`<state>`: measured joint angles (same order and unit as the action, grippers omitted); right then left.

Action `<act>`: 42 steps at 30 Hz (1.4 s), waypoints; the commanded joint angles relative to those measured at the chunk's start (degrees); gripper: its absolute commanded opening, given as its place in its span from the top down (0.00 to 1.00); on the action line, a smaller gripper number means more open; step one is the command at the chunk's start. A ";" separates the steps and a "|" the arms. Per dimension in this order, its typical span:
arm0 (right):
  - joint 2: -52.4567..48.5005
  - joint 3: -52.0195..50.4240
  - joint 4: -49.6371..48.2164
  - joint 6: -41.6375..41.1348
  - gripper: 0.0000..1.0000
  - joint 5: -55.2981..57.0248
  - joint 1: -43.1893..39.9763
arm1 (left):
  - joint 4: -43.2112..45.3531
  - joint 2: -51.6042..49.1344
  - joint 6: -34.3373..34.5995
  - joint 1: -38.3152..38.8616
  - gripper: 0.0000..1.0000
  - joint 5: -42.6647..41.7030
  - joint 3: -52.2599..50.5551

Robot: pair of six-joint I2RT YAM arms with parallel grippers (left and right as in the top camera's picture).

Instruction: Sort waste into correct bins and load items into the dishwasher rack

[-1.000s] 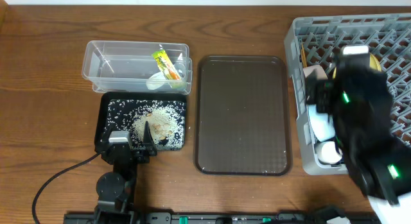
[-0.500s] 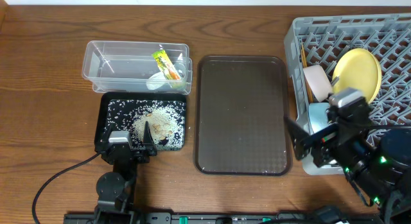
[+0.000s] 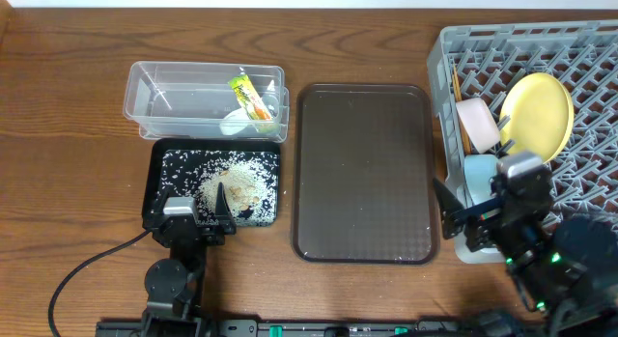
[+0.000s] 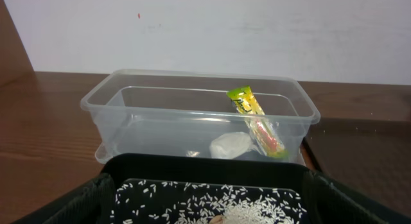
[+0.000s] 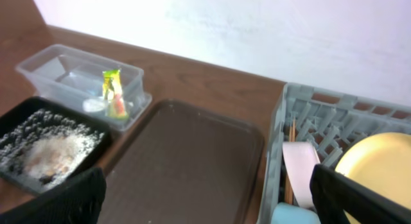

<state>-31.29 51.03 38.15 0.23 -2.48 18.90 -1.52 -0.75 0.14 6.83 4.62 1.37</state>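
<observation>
The clear tub [image 3: 154, 100] sits at the far left with the black tray [image 3: 154, 182] touching its near side. Both have their long sides running left to right. A wide stretch of table [image 3: 68, 163] shows to their left, and a narrower strip behind them. The brown tray [image 3: 364, 173] lies between these bins and the dish rack [image 3: 541, 42], with only slim gaps on either side. The rack's right side runs out of the overhead view.

The wrapper [image 3: 249, 96] is in the tub's right end, its long axis slanting from far-left to near-right. The left wrist view shows it propped up against the wall, with the white scrap [image 4: 231, 145] lying just beside its foot. Rice [image 3: 237, 182] is heaped in the middle of the black tray.

In the rack, the yellow plate [image 3: 536, 110] stands on edge. The white bowl [image 3: 476, 125] lies on its side next to it, and the blue bowl [image 3: 480, 173] sits nearer. The chopsticks [image 5: 292, 160] run front to back along the left wall. They are thin in the overhead view and clearer from the right wrist.

The left gripper [image 4: 207, 179] hangs over the black tray's near edge, fingers spread wide and holding nothing. The right gripper [image 5: 205, 176] sits at the rack's near-left corner, also spread wide and holding nothing.
</observation>
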 commanded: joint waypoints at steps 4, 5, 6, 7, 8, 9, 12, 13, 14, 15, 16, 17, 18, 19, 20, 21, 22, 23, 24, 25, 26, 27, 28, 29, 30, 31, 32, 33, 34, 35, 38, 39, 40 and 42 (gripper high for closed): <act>12.15 -18.88 -11.87 -0.52 0.01 0.98 -0.63 | -2.12 0.09 -0.33 -0.28 0.05 0.70 -1.14; 14.56 -21.86 -13.49 -0.28 0.01 1.01 -0.63 | -2.12 0.09 -0.33 -0.28 0.05 0.70 -1.14; 16.52 -24.20 -14.71 -0.26 0.01 0.98 -0.63 | -2.12 0.09 -0.33 -0.28 0.05 0.70 -1.14; 19.15 -27.28 -16.31 -0.31 0.01 0.96 -0.76 | -2.12 0.09 -0.33 -0.28 0.06 0.70 -1.14; 20.76 -29.16 -17.25 -0.39 0.01 0.92 -0.98 | -2.12 0.09 -0.33 -0.28 0.05 0.70 -1.14; 22.69 -31.34 -18.56 -0.42 0.01 0.90 -1.25 | -2.12 0.09 -0.33 -0.28 0.05 0.70 -1.14; 27.78 -37.20 -21.62 -0.42 0.01 0.92 -2.23 | -2.12 0.09 -0.33 -0.28 0.06 0.70 -1.14; 29.46 -39.08 -22.49 -0.39 0.01 0.92 -2.60 | -2.12 0.09 -0.33 -0.28 0.05 0.70 -1.14; 30.99 -40.81 -23.23 -0.39 0.01 0.94 -2.95 | -2.12 0.09 -0.33 -0.28 0.05 0.70 -1.14; 30.97 -42.16 -24.83 -0.39 0.01 0.94 -3.21 | -2.12 0.09 -0.33 -0.28 0.05 0.70 -1.14; 30.75 -43.41 -26.47 -0.35 0.01 0.96 -3.41 | -2.12 0.09 -0.33 -0.28 0.05 0.70 -1.14; 30.82 -44.50 -27.89 -0.37 0.01 0.96 -3.61 | -2.12 0.09 -0.33 -0.28 0.05 0.70 -1.14; 30.97 -45.90 -29.64 -0.37 0.01 0.94 -3.74 | -2.12 0.09 -0.33 -0.28 0.06 0.70 -1.14; 30.99 -47.32 -31.85 -0.37 0.01 0.94 -3.85 | -2.12 0.09 -0.33 -0.28 0.05 0.70 -1.14; 30.99 -48.43 -33.59 -0.37 0.01 0.94 -3.87 | -2.12 0.09 -0.33 -0.28 0.06 0.70 -1.14; 30.99 -50.12 -36.41 -0.37 0.01 0.94 -3.89 | -2.12 0.09 -0.33 -0.28 0.06 0.70 -1.14; 31.01 -50.73 -37.44 -0.37 0.01 0.96 -3.89 | -2.12 0.09 -0.33 -0.28 0.06 0.70 -1.14; 31.01 -50.73 -37.05 -0.42 0.01 0.94 -3.87 | -2.12 0.09 -0.33 -0.28 0.06 0.70 -1.14; 31.01 -50.73 -37.83 -0.39 0.01 0.92 -3.89 | -2.12 0.09 -0.33 -0.28 0.06 0.70 -1.14; 31.01 -50.71 -38.01 -0.39 0.01 0.94 -3.89 | -2.12 0.09 -0.33 -0.28 0.06 0.70 -1.14; 30.99 -50.71 -37.99 -0.37 0.01 0.96 -3.89 | -2.12 0.09 -0.33 -0.28 0.06 0.70 -1.14; 30.99 -50.71 -37.44 -0.37 0.01 0.94 -3.89 | -2.12 0.09 -0.33 -0.28 0.05 0.70 -1.14; 30.99 -50.71 -36.94 -0.37 0.01 0.94 -3.89 | -2.12 0.09 -0.33 -0.28 0.05 0.70 -1.14; 30.99 -50.71 -36.06 -0.37 0.01 0.94 -3.89 | -2.12 0.09 -0.33 -0.28 0.05 0.70 -1.14; 30.99 -50.71 -34.91 -0.39 0.01 0.94 -3.89 | -2.12 0.09 -0.33 -0.28 0.06 0.70 -1.14; 30.97 -50.71 -33.70 -0.39 0.01 0.94 -3.89 | -2.12 0.09 -0.33 -0.28 0.06 0.70 -1.14; 30.86 -50.71 -33.99 -0.37 0.01 0.96 -3.89 | -2.12 0.09 -0.33 -0.28 0.06 0.70 -1.14; 30.86 -50.71 -34.07 -0.37 0.01 0.94 -3.89 | -2.12 0.09 -0.33 -0.28 0.06 0.70 -1.14; 30.84 -50.71 -34.03 -0.39 0.01 0.96 -3.89 | -2.12 0.09 -0.33 -0.28 0.05 0.70 -1.14; 30.84 -50.71 -34.05 -0.37 0.01 0.96 -3.89 | -2.12 0.09 -0.33 -0.28 0.06 0.70 -1.14; 30.84 -50.71 -34.05 -0.37 0.01 0.94 -3.89 | -2.12 0.09 -0.33 -0.28 0.06 0.70 -1.14; 30.84 -50.71 -34.03 -0.37 0.01 0.96 -3.89 | -2.12 0.09 -0.33 -0.28 0.05 0.70 -1.14; 30.84 -50.71 -34.05 -0.37 0.01 0.96 -3.89 | -2.12 0.09 -0.33 -0.28 0.06 0.70 -1.14; 30.84 -50.71 -34.05 -0.37 0.01 0.96 -3.89 | -2.12 0.09 -0.33 -0.28 0.05 0.70 -1.14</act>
<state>-0.73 0.38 3.88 0.23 -1.65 15.94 -1.54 -0.75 0.14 6.83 4.64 1.41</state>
